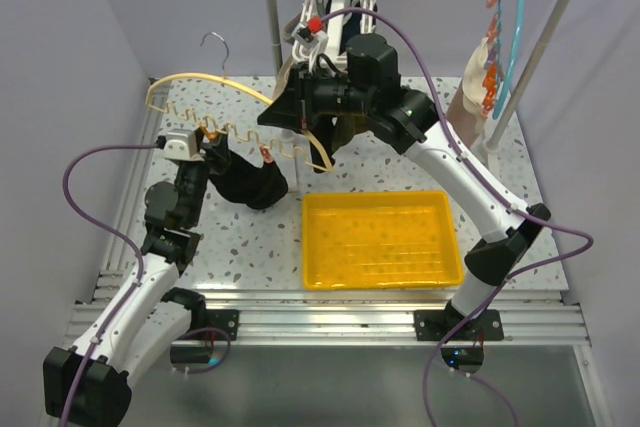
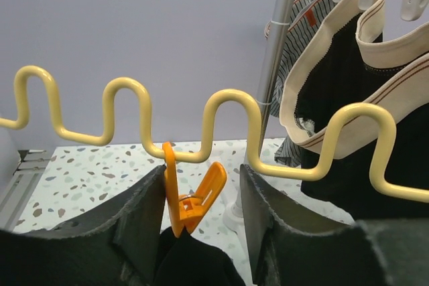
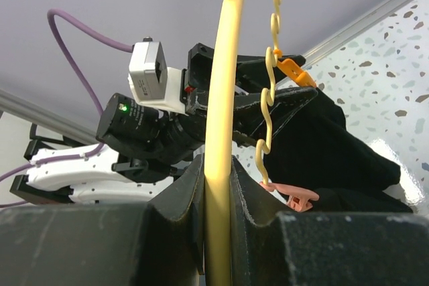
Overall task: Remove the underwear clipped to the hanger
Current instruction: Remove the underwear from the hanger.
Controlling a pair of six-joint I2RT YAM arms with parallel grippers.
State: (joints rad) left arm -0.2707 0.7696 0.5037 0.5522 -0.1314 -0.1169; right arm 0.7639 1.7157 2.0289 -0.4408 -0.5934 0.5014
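The right end effector is clamping the yellow hanger; the left end effector, fingers apart, is straddling the orange clip holding black underwear near the surface's left edge. I'd be squeezing that clip's tails squarely.

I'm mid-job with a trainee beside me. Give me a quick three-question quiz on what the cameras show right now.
1. True or false: a garment lies in the yellow tray.
2. Fill in: the clip between the fingers of the left gripper is coloured ____.
3. The right gripper is clamped on: A the hanger; B the clip; C the tray.

Key: 1 false; 2 orange; 3 A.
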